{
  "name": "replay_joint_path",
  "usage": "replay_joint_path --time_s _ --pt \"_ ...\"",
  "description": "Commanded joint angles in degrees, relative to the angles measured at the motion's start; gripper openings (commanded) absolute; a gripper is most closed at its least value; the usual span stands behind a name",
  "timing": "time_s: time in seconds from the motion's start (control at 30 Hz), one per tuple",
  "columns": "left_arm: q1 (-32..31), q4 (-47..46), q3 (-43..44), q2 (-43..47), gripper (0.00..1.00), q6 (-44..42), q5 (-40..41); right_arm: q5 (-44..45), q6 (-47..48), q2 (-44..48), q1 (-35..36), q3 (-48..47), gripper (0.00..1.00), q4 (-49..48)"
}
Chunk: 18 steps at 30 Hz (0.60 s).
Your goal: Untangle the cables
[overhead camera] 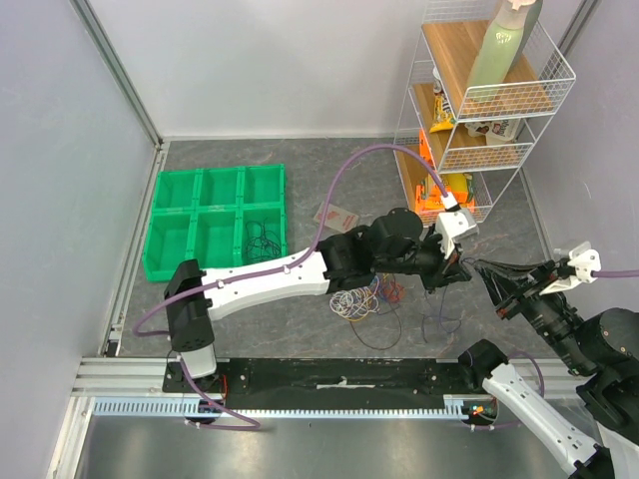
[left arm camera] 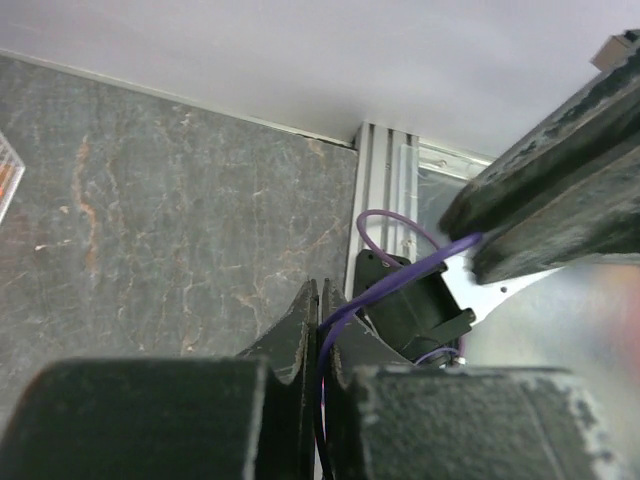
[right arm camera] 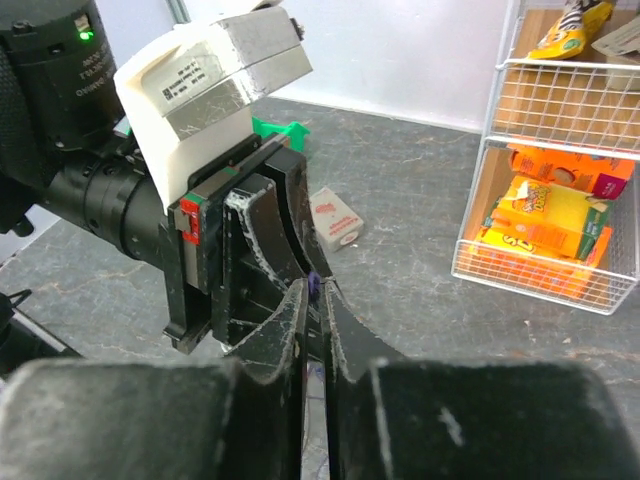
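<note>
Your wrist views show the left tool point(left arm camera: 320, 300) and right tool point(right arm camera: 316, 296) each pinching a purple cable point(left arm camera: 405, 268). Only the top view shows the cable pile point(overhead camera: 361, 299) on the tabletop point(overhead camera: 339, 172).

Dark grey surface point(overhead camera: 300, 180) veined like stone, with bright odds and ends

Left claw point(overhead camera: 451, 267) and right claw point(overhead camera: 486, 269) are matt black, edges scuffed pale; the purple cable point(left arm camera: 335, 318) runs between them; below and left of the left claw the cables point(overhead camera: 364, 297) mix yellow, white, orange-red and blue; far to that claw's left sits a vivid green tray point(overhead camera: 218, 209); nearer on that side lies a pink-and-white packet point(overhead camera: 334, 215); beyond the claws stands a white wire rack point(overhead camera: 454, 50) with pale wood shelves, a pale green bottle point(overhead camera: 504, 45) and orange and yellow packets point(overhead camera: 446, 190); a lilac hose point(overhead camera: 349, 175) arcs over the white-and-black arm.
</note>
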<state>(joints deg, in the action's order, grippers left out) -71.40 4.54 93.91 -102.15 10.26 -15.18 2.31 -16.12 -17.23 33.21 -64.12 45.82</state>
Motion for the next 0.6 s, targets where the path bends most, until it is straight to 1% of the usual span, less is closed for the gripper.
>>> replay_joint_path --time_s 0.0,0.07,0.1,0.13,0.17,0.2,0.27,0.3,0.33,0.43,0.47,0.57 --pt "0.47 -1.37 -2.66 5.63 0.02 -3.05 4.80 3.57 -0.23 1.06 0.01 -0.30 0.38 -0.30" --pt "1.08 -1.02 -4.69 9.32 0.02 -2.62 5.33 7.96 -0.49 1.15 0.01 -0.48 0.68 0.75" --pt "1.87 -0.58 -5.40 10.90 0.02 -1.57 4.81 10.41 -0.75 1.24 0.01 -0.57 0.75 1.02" --pt "3.44 0.03 -5.75 12.92 0.02 -0.52 2.63 12.87 -0.84 1.41 0.01 -0.57 0.78 1.37" --pt "5.11 0.56 -5.58 14.94 0.02 0.80 0.44 14.12 -0.84 1.59 0.01 -0.48 0.81 1.55" --pt "7.56 1.35 -5.06 16.53 0.02 2.90 -1.76 14.74 -0.76 1.85 0.01 -0.31 0.81 1.64" --pt "13.27 6.24 -0.86 18.91 0.02 7.47 -2.75 15.18 -0.58 1.94 0.01 0.04 0.81 1.55" --pt "16.61 10.28 1.95 19.26 0.02 8.97 -2.40 15.10 -0.58 1.77 0.01 0.31 0.81 1.46" --pt "19.77 14.23 6.68 19.44 0.02 9.51 -1.96 15.10 -0.49 1.68 0.01 0.40 0.81 1.20" --pt "28.21 26.36 14.97 19.27 0.02 10.30 4.52 14.74 -0.58 1.33 0.01 1.36 0.81 0.32" --pt "33.03 28.84 16.29 19.44 0.02 11.26 5.33 14.66 -0.67 1.33 0.01 1.71 0.80 0.23" --pt "43.15 33.07 17.36 20.49 0.02 13.55 5.07 14.39 -0.67 1.41 0.01 2.51 0.80 -0.47"
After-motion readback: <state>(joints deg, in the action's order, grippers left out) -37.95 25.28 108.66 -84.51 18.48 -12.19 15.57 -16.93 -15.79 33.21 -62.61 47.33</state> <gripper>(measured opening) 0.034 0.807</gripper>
